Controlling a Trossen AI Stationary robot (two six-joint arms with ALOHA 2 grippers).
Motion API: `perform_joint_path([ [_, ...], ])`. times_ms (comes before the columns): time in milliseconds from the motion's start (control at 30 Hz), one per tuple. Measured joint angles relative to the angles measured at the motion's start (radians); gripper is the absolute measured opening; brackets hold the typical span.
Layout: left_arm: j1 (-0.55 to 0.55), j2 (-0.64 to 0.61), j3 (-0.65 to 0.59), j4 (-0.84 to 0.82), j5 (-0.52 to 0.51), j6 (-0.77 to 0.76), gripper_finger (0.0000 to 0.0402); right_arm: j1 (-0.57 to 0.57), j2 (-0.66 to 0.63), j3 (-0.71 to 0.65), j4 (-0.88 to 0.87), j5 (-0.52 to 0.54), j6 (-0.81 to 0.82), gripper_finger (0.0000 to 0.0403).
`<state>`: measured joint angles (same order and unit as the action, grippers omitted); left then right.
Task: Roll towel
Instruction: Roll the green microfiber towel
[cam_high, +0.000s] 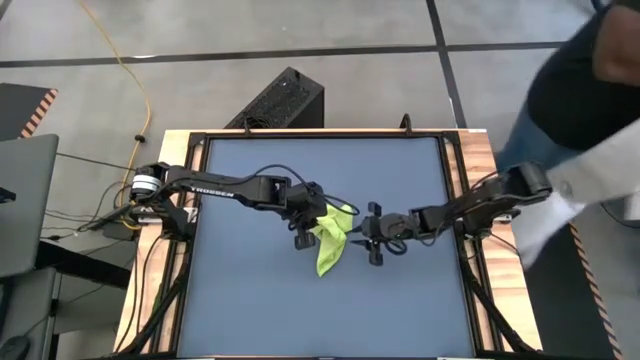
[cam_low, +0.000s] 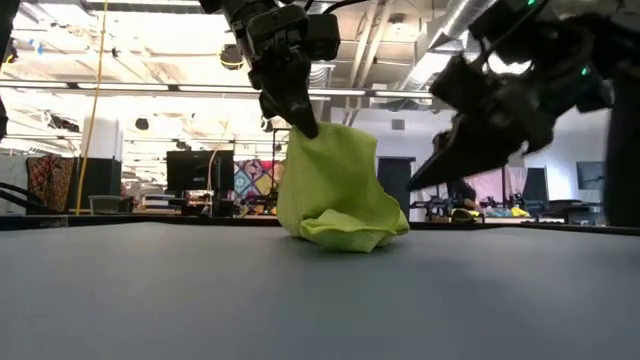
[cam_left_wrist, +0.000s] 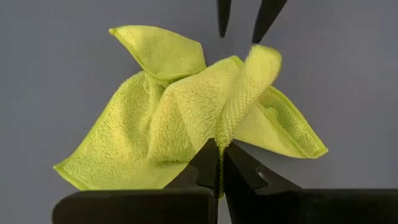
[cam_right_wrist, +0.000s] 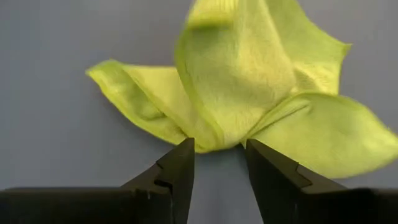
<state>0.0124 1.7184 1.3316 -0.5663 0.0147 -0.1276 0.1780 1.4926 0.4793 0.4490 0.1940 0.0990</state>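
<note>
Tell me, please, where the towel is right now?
In the high view, the towel sits mid-table, pinched and lifted by the left hand, with the open right hand beside it.

A dark blue bench (cam_high: 260, 300) stands on a grey floor (cam_high: 300, 30). A black box (cam_high: 280, 100) sits behind it, near a yellow cable (cam_high: 128, 70). A person (cam_high: 590, 90) stands beside the bench.

Dark blue-grey table (cam_high: 250, 300) under crumpled lime towel (cam_high: 330, 252).
</note>
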Motion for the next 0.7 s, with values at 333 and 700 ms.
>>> perform_joint_path([
  [333,0.0,0.0,0.0,-0.002,0.025,0.001,0.0,0.041,0.138,0.113,0.019,0.096,-0.003,0.017],
  [700,-0.002,0.0,0.0,-0.003,0.035,-0.007,0.0,0.069,0.198,0.124,0.003,0.23,0.066,0.0159],
])
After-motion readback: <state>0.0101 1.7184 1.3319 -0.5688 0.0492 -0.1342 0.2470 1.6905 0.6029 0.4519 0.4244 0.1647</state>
